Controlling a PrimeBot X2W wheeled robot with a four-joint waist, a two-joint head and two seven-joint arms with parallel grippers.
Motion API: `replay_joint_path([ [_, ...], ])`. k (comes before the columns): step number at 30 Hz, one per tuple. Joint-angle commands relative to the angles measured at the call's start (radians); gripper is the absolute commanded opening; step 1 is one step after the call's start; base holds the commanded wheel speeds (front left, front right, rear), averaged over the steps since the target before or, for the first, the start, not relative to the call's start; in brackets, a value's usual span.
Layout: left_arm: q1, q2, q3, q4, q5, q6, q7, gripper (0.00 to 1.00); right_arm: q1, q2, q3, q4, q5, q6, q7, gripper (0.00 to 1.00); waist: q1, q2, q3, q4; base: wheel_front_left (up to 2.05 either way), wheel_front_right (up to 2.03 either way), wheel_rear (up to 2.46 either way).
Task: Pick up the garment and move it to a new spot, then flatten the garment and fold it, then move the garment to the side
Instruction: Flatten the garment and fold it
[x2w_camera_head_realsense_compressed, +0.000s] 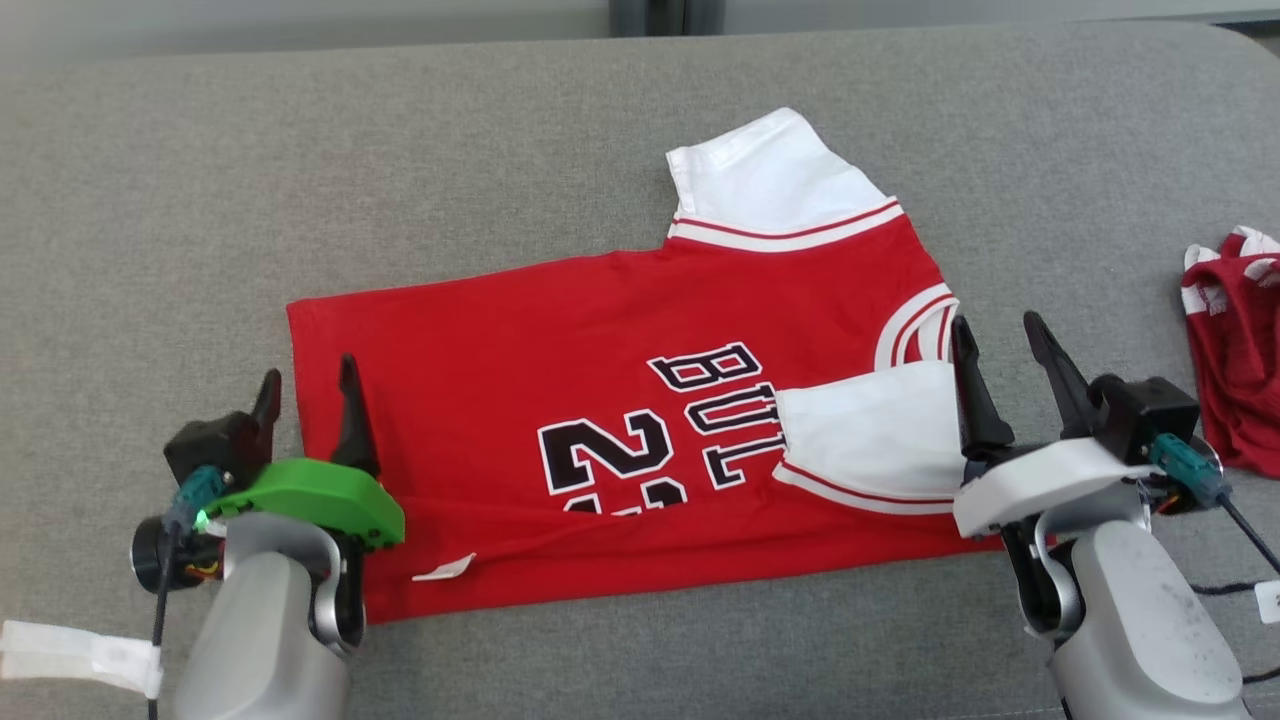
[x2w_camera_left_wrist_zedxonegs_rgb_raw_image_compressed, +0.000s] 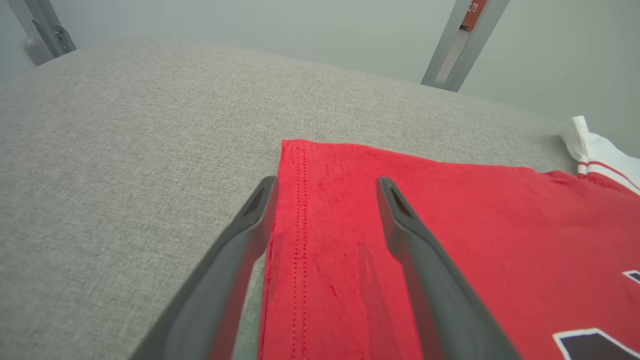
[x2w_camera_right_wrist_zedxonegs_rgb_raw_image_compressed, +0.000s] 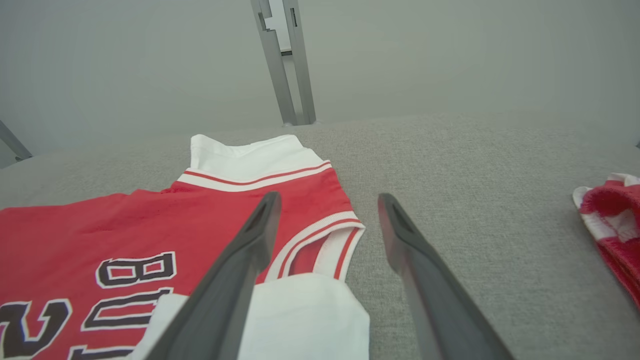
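Garment: red jersey (x2w_camera_head_realsense_compressed: 620, 400), lying flat across the middle of the grey cloth-covered counter (x2w_camera_head_realsense_compressed: 400, 180), hem end toward the robot's left, collar end toward its right.
Fold state: near long edge turned up over the front. The near white sleeve (x2w_camera_head_realsense_compressed: 870, 440) is laid over the chest, and the far sleeve (x2w_camera_head_realsense_compressed: 760, 175) sticks out on the far side.
Lettering: black "BUL" and a "2" legible; the rest runs under the fold and the sleeve.
Tag: small white tag (x2w_camera_head_realsense_compressed: 443, 570) on the near fold, print too small to read.
Left arm: left gripper (x2w_camera_head_realsense_compressed: 309, 380) at the hem end, jaws spread wide, nothing held. One finger is over bare counter, the other over red cloth. Contact with cloth: cannot tell.
Right arm: right gripper (x2w_camera_head_realsense_compressed: 998, 330) at the collar end, jaws spread wide, empty. One finger is over the near sleeve, the other over bare counter.
Other cloth: red-and-white bundle (x2w_camera_head_realsense_compressed: 1235, 370), well apart from the jersey, cut off by the frame edge; type unclear.
Background: metal post (x2w_camera_right_wrist_zedxonegs_rgb_raw_image_compressed: 285, 65) behind the counter, blurred.
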Motion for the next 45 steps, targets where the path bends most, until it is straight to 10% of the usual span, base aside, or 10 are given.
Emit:
replay_joint_path([
  [1, -0.042, 0.013, 0.014, 0.026, 0.007, 0.000, 0.000, 1.00, -0.031, -0.003, 0.009, 0.007, 0.005, -0.001, 0.000, 1.00, 0.0000, 0.0000, 0.068, -0.021, 0.00, 0.00, 0.00],
  [17, -0.290, 0.071, 0.012, 0.307, 0.026, -0.092, 0.005, 1.00, -0.256, -0.084, 0.135, 0.046, 0.021, -0.001, 0.000, 1.00, 0.0000, 0.0000, 0.208, -0.045, 0.00, 0.00, 0.00],
  [19, -0.288, 0.061, 0.005, 0.317, 0.030, -0.100, 0.009, 0.00, -0.288, -0.099, 0.151, 0.082, 0.018, -0.001, 0.000, 1.00, 0.0000, 0.0000, 0.214, -0.041, 0.00, 0.00, 0.00],
  [45, -0.346, -0.011, -0.249, 0.110, -0.072, -0.109, 0.002, 0.00, -0.857, -0.221, 0.307, 0.557, 0.090, -0.001, 0.320, 1.00, 0.0000, 0.0000, 0.346, 0.224, 0.00, 0.00, 0.00],
])
